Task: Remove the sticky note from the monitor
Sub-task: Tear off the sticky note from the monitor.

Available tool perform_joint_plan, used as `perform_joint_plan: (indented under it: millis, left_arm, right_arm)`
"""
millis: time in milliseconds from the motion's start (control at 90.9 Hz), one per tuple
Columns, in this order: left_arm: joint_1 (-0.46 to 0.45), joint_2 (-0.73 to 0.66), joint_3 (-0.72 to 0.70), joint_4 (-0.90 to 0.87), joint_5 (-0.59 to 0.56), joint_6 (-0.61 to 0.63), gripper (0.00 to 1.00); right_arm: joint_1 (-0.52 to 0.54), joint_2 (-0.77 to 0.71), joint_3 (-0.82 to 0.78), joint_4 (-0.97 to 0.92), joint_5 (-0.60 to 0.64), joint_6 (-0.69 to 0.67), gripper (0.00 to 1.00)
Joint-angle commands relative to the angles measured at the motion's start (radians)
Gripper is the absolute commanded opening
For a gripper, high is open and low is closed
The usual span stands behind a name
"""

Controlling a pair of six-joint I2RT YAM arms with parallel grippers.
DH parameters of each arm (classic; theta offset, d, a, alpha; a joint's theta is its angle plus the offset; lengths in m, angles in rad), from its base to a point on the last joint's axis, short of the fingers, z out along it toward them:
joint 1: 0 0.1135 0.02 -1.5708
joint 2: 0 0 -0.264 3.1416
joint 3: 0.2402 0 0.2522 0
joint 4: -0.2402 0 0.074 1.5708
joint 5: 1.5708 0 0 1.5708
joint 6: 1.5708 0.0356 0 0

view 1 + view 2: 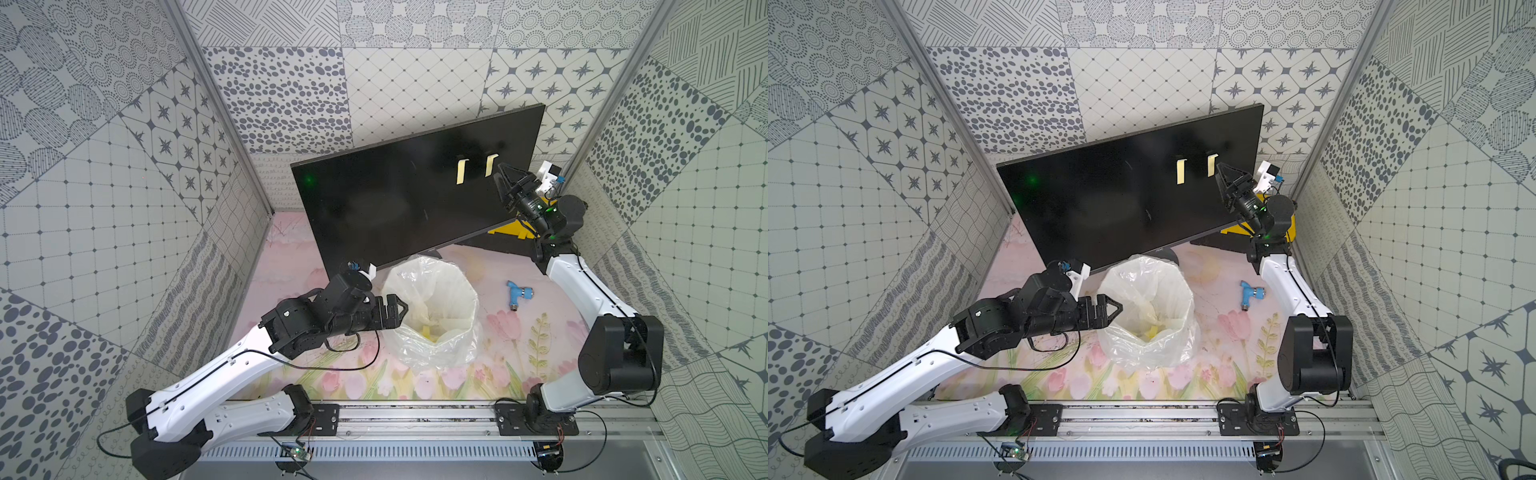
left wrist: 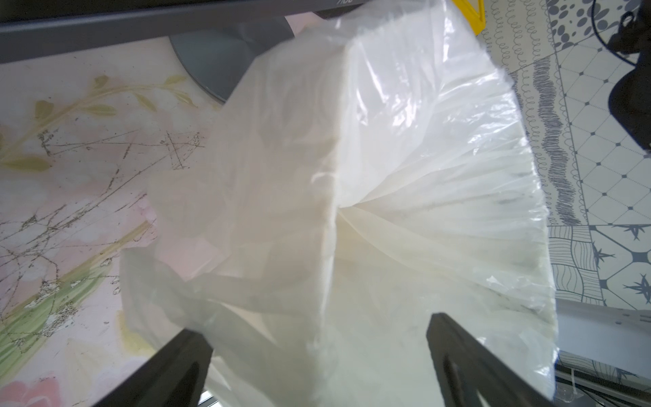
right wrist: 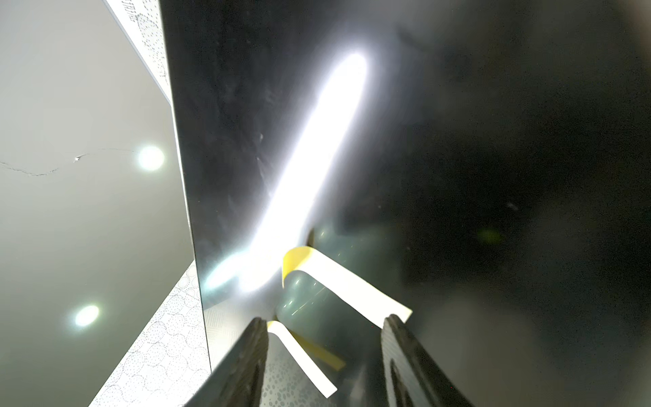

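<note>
The monitor stands tilted at the back, its black screen facing front. Two pale yellow sticky notes hang on its upper right part in both top views, one to the left and one to the right. My right gripper is at the right note's outer side. In the right wrist view its jaws stand open around the nearer curled note, with the farther note beyond. My left gripper is open and holds nothing, at the bin's left rim.
A white bin lined with a clear bag stands in front of the monitor's stand, with yellow scraps inside. A blue pipe fitting lies on the floral mat to its right. A yellow-and-black toolbox sits behind the monitor's right corner.
</note>
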Motion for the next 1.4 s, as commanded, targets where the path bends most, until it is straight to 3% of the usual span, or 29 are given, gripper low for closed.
perform_joint_plan:
  millis: [0,319,1111,1386]
  left_arm:
    - [-0.006,0.002,0.009,0.029,0.023,0.026,0.99]
    - [-0.007,0.001,0.008,0.029,0.021,0.026,0.99]
    - [-0.007,-0.004,0.003,0.029,0.016,0.028,0.99]
    - [-0.006,-0.007,0.0,0.03,0.016,0.029,0.99]
  right_arm:
    - [0.001,-0.007,0.061,-0.016,-0.016,-0.045,0.54]
    - [0.009,0.04,0.169,-0.09,-0.029,-0.07,0.46]
    - [0.013,0.091,0.242,-0.136,-0.037,-0.085,0.25]
    - [0.014,0.101,0.249,-0.138,-0.046,-0.083,0.1]
